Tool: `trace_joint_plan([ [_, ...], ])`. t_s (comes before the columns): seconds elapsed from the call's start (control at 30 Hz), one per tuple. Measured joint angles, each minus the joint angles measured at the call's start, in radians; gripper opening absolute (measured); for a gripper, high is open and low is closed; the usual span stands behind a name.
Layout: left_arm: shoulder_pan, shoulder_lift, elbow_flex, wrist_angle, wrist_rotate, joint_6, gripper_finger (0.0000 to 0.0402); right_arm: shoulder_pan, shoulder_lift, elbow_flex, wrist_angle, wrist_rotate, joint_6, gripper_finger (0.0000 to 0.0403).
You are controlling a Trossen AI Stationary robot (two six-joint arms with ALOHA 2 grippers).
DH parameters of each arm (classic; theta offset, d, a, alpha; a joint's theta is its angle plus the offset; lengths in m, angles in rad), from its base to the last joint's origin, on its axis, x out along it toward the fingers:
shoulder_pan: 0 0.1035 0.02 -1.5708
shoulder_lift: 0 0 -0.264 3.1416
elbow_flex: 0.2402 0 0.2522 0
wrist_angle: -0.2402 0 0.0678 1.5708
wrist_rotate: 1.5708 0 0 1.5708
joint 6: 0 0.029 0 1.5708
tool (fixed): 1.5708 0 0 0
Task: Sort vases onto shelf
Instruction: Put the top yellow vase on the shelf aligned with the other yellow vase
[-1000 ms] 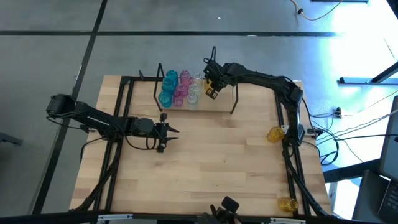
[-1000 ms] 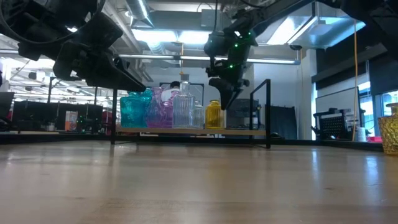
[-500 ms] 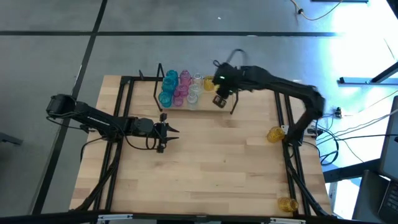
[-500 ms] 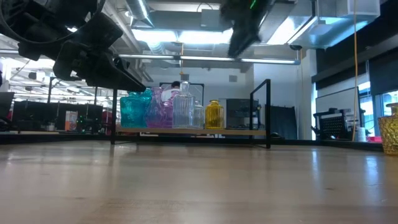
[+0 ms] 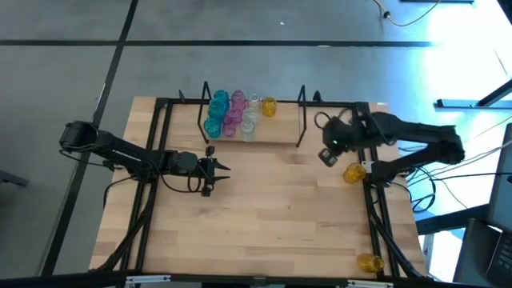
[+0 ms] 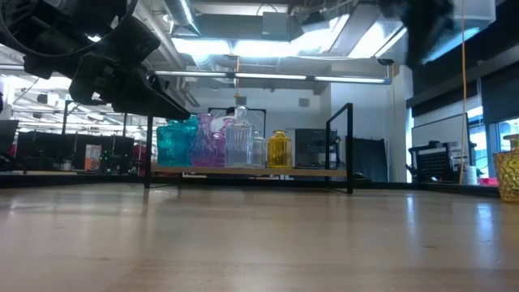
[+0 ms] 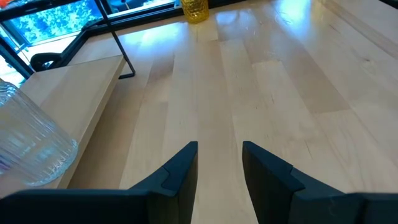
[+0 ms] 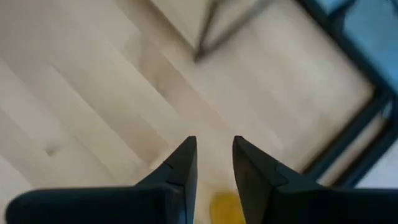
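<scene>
The shelf [image 5: 276,128] stands at the table's far side and bears teal [image 5: 216,112], pink [image 5: 234,112], clear [image 5: 250,118] and yellow [image 5: 268,106] vases standing upright in a cluster at its left end. Another yellow vase [image 5: 354,173] stands on the table by the right edge, and one more [image 5: 370,262] at the near right corner. My right gripper [image 5: 324,157] hovers open above the table, just left of the first of these, which shows below its fingers [image 8: 227,208]. My left gripper [image 5: 226,168] waits open near the table's middle left, with nothing between its fingers [image 7: 219,155].
Black frame rails [image 5: 160,160] run along the tabletop's left and right sides. The shelf's wire end frame [image 5: 302,116] stands between the shelf's vases and my right gripper. Bare wood [image 5: 272,216] fills the table's middle and near part.
My right gripper has drawn away from the yellow vase on the shelf, rising and swinging toward the table's right edge and nearer side while rolling its wrist. The yellow vase has stayed upright on the shelf.
</scene>
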Motion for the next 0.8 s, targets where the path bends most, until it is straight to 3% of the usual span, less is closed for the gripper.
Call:
trace_joint_plan([
  [0.17,0.000,0.000,0.000,0.000,-0.001,-0.004,0.0119,0.000,-0.133,-0.216,-0.002,-0.074,0.135,0.0088],
  [0.33,0.000,0.000,0.000,0.000,-0.005,-0.004,0.0119,0.001,-0.187,-0.361,-0.005,-0.155,0.214,0.0088],
  [0.8,0.000,0.000,0.000,0.002,-0.004,-0.006,0.0119,0.000,-0.183,-0.499,-0.077,-0.256,0.317,0.0088],
])
